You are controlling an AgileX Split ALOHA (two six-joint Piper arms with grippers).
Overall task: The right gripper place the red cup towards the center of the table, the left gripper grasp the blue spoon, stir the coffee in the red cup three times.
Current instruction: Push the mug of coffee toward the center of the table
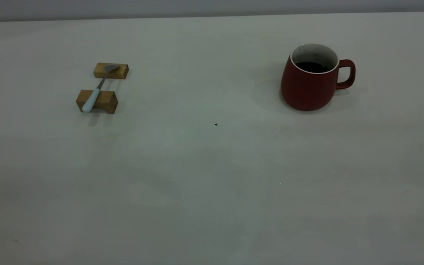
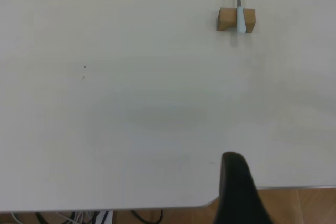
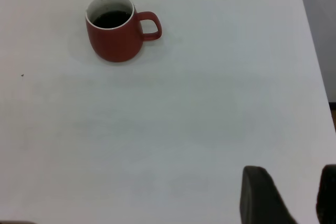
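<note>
The red cup (image 1: 309, 82) stands upright on the right side of the table (image 1: 212, 176), its handle turned toward the right edge and dark coffee (image 1: 312, 67) inside. At the left, the blue spoon (image 1: 96, 92) lies bridging two tan wooden blocks, bowl on the far block. Neither gripper shows in the exterior view. My right gripper (image 3: 292, 182) hangs open and empty over bare table, well short of the red cup (image 3: 115, 32). My left gripper (image 2: 236, 179) hovers at the table's near edge, far from the blue spoon (image 2: 240, 9).
Two wooden blocks (image 1: 97, 101) (image 1: 111, 70) hold the spoon off the table. A tiny dark speck (image 1: 216, 124) lies near the middle. The table's edge and wooden floor (image 2: 299, 205) show beside the left gripper, with cables (image 2: 79, 217) below the rim.
</note>
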